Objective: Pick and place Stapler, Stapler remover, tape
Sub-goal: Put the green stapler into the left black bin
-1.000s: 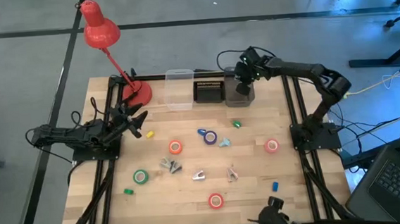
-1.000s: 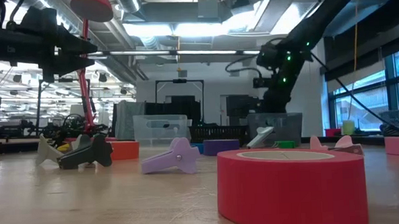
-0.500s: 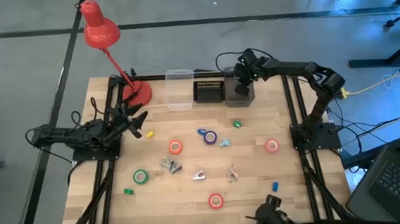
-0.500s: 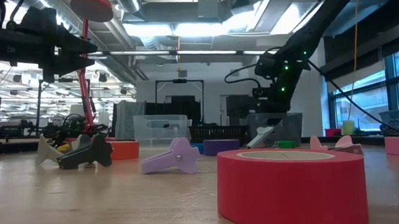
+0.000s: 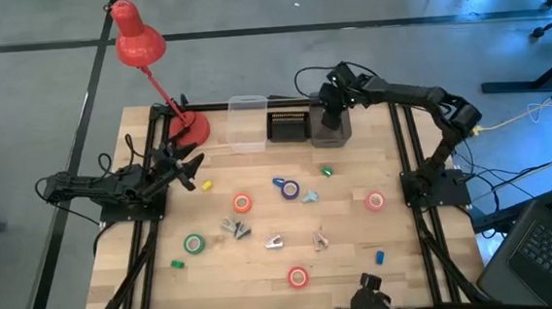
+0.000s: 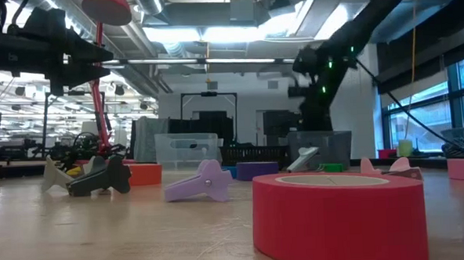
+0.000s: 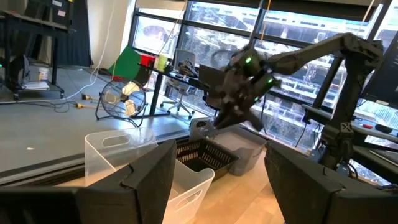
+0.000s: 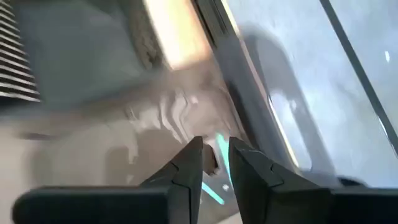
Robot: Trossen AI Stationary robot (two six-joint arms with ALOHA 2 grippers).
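Right tool (image 5: 331,94) hangs over the grey open-topped plastic bin (image 5: 332,128) at the bench's far edge, fingers slightly parted with nothing visible between them: released. Left tool (image 5: 187,167) waits spread wide at the left side. Ring-shaped tape rolls, e.g. the red-orange one (image 5: 242,203), lie mid-bench. Recommendation: lift clear of the bin wall before travelling, then descend squarely over the nearest roll.

Past your left claw (image 7: 214,180), fingers spread wide, you see a clear bin (image 7: 140,163), a black basket (image 7: 202,157) and a grey bin (image 7: 245,146), with the right arm (image 7: 280,62) over them.
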